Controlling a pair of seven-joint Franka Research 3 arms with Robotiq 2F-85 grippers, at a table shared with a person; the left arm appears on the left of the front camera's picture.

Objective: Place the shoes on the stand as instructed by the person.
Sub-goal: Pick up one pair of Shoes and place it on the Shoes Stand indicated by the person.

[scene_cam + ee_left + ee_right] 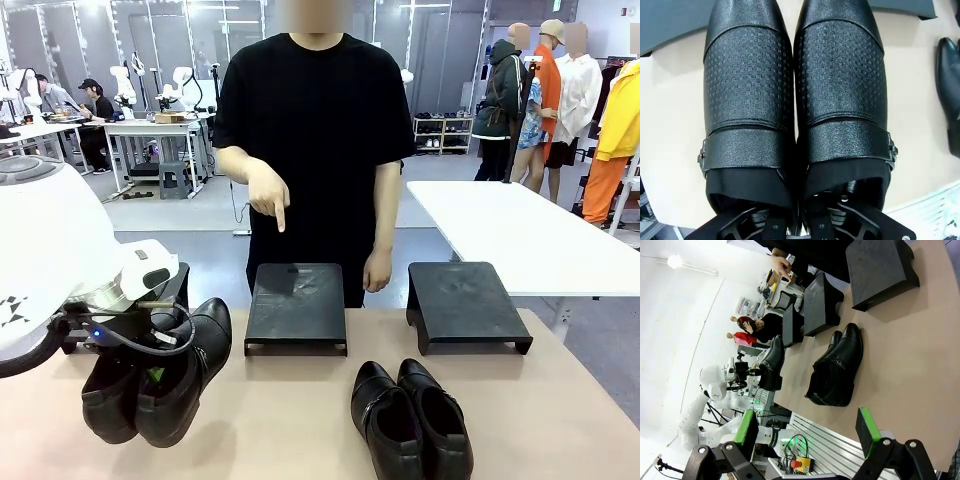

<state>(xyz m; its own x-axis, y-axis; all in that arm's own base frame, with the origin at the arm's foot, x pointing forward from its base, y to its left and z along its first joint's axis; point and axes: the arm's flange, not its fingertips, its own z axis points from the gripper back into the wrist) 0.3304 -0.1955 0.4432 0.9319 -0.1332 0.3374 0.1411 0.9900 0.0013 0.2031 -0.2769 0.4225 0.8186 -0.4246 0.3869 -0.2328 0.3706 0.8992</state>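
- Pair of glossy black embossed-leather dress shoes with buckled straps (160, 378): hangs from the left gripper (150, 345) at the left of the beige desk (280, 420), apparently clear of its top.
- The left gripper is closed on this pair, fingers down in the two openings and pinching the inner walls together.
- Risk: only the collars are pinched. A quick swing could let one shoe slip or twist out.
- Person's hand (268, 190) points an index finger down at the middle black low stand (297, 300), which I take to be the target.
- Risk: the hand hangs over that stand, so the arm could meet it on arrival.
- Risk: the hanging shoes could catch the stand's front edge if carried too low.
- Second pair of glossy black buckled shoes (410, 420) lies on the desk before the right black stand (468, 300), near a low path.
- Right gripper (807, 432): jaws wide open, holding nothing, well apart.
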